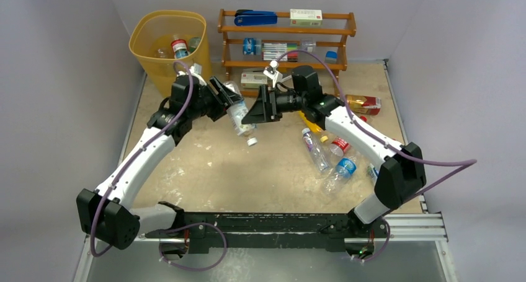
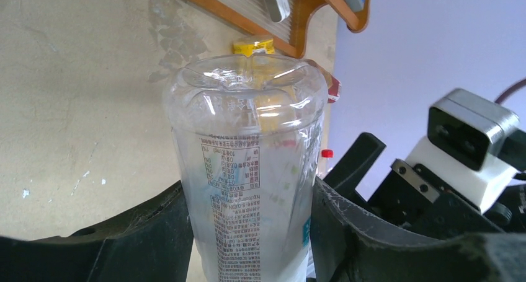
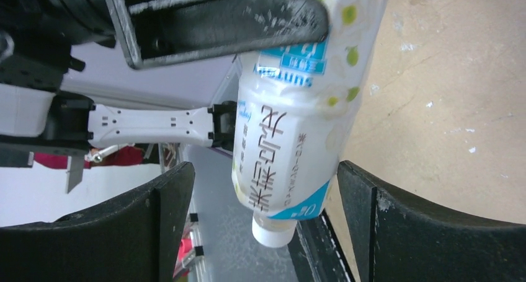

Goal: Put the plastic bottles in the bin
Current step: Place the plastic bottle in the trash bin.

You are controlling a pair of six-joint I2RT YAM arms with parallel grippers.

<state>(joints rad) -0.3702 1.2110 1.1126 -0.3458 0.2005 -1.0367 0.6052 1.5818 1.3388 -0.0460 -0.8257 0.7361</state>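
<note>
My left gripper (image 1: 231, 100) is shut on a clear bottle with a white label (image 1: 239, 118), held tilted above the table with its white cap (image 1: 252, 141) pointing down. In the left wrist view the bottle (image 2: 248, 164) fills the gap of that gripper (image 2: 248, 201). My right gripper (image 1: 255, 111) is open around the bottle's lower end (image 3: 291, 133), with gaps on both sides (image 3: 263, 176). The yellow bin (image 1: 144, 46) stands at the far left with bottles inside (image 1: 179, 47). Several more bottles (image 1: 315, 149) lie on the table at the right.
The wooden shelf rack (image 1: 285, 31) stands at the back with a blue stapler (image 1: 255, 17) and a white box (image 1: 306, 15) on top. A white box (image 1: 253, 79) and a red packet (image 1: 363, 103) lie near it. Grey walls close in both sides.
</note>
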